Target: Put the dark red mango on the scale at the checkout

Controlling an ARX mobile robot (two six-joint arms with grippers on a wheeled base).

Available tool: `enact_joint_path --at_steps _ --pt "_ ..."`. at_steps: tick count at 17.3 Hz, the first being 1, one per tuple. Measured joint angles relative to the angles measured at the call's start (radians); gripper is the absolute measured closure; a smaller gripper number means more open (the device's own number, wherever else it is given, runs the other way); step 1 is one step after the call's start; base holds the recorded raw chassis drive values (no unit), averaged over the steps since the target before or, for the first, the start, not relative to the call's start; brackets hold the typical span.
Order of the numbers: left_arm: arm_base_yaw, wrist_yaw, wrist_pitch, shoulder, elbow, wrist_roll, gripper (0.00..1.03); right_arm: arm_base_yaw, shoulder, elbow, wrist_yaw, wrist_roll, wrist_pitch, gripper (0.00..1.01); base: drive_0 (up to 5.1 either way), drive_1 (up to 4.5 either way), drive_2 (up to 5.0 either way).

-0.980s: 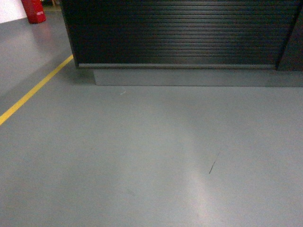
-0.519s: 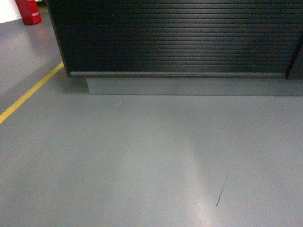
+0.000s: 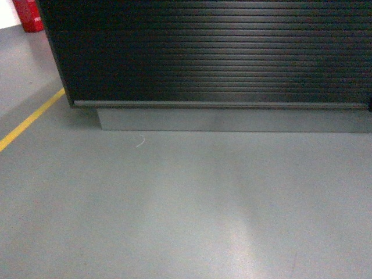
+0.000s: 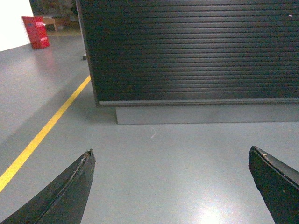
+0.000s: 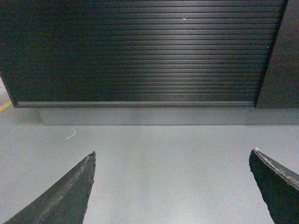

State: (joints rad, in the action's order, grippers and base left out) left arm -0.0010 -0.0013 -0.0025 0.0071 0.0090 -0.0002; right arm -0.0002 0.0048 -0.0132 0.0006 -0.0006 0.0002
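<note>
Dark red mango and scale: not showing in any view. Checkout (image 3: 221,52) filling upper head view, ribbed dark front sitting on grey plinth (image 3: 232,119); top surface out of frame. Left gripper (image 4: 170,186) hanging over grey floor (image 3: 174,203), jaws spread wide, gripping nothing. Right gripper (image 5: 172,186) likewise, jaws released and empty. Yellow floor line (image 3: 29,119) running left of checkout. Red object (image 3: 28,14) sitting far left; small pale scrap (image 3: 140,142) lying near plinth.

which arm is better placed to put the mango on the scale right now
Neither yet. The left claw and right claw are both open and empty, low before the checkout ribbed front. No mango or scale shows, so no side is favoured.
</note>
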Motion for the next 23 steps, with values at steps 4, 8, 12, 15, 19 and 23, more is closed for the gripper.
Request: enact_joint_path --at_steps 4,8,12,15,19,23 --pt "0.0 0.0 -0.001 0.0 0.0 0.0 0.05 0.0 0.0 0.0 -0.001 0.0 -0.003 0.03 0.0 4.28 -4.3" --pt "0.0 0.001 0.0 0.0 0.0 0.0 0.05 0.0 0.0 0.0 0.0 0.0 -0.004 0.03 0.0 4.03 -4.0" --pt "0.0 0.0 -0.001 0.0 0.0 0.0 0.05 0.0 0.0 0.0 0.0 0.0 -0.003 0.03 0.1 3.95 -3.8" --pt "0.0 0.001 0.002 0.0 0.0 0.0 0.05 0.0 0.0 0.0 0.0 0.0 -0.004 0.03 0.0 3.94 -3.8" --pt "0.0 0.001 -0.002 0.0 0.0 0.0 0.05 0.0 0.0 0.0 0.0 0.0 -0.005 0.03 0.1 1.77 -1.7" --pt "0.0 0.0 0.0 0.0 0.0 0.0 0.05 0.0 0.0 0.0 0.0 0.0 -0.004 0.03 0.1 1.18 -1.1"
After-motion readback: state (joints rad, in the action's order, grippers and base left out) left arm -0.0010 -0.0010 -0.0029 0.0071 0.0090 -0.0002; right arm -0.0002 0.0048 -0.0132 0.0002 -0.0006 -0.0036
